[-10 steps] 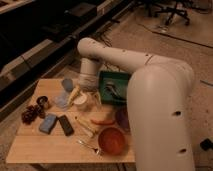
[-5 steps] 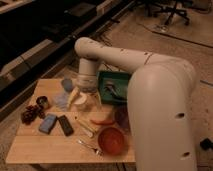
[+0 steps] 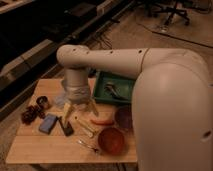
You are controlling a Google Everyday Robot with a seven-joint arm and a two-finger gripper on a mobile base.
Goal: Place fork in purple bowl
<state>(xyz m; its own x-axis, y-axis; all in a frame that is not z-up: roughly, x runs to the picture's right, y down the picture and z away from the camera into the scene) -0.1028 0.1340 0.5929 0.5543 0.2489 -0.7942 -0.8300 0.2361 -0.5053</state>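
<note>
The fork (image 3: 88, 146) is a thin silver piece lying near the table's front edge, just left of the orange-red bowl (image 3: 111, 140). The purple bowl (image 3: 123, 117) sits behind that bowl at the right, its right side hidden by my arm. My gripper (image 3: 80, 111) points down over the middle of the table, behind and to the left of the fork and well apart from it. It is open, its two pale fingers (image 3: 67, 114) spread, and holds nothing.
A green tray (image 3: 102, 91) with a dark utensil (image 3: 111, 90) stands at the back right. A pale stick-like utensil (image 3: 85, 126), an orange-red oblong item (image 3: 102, 121), a blue block (image 3: 48, 123), a dark block (image 3: 65, 127), a small can (image 3: 42, 101) and a dark red cluster (image 3: 30, 114) lie nearby.
The gripper has moved toward the table's front, with the wrist shifting slightly left. The objects on the table have stayed put.
</note>
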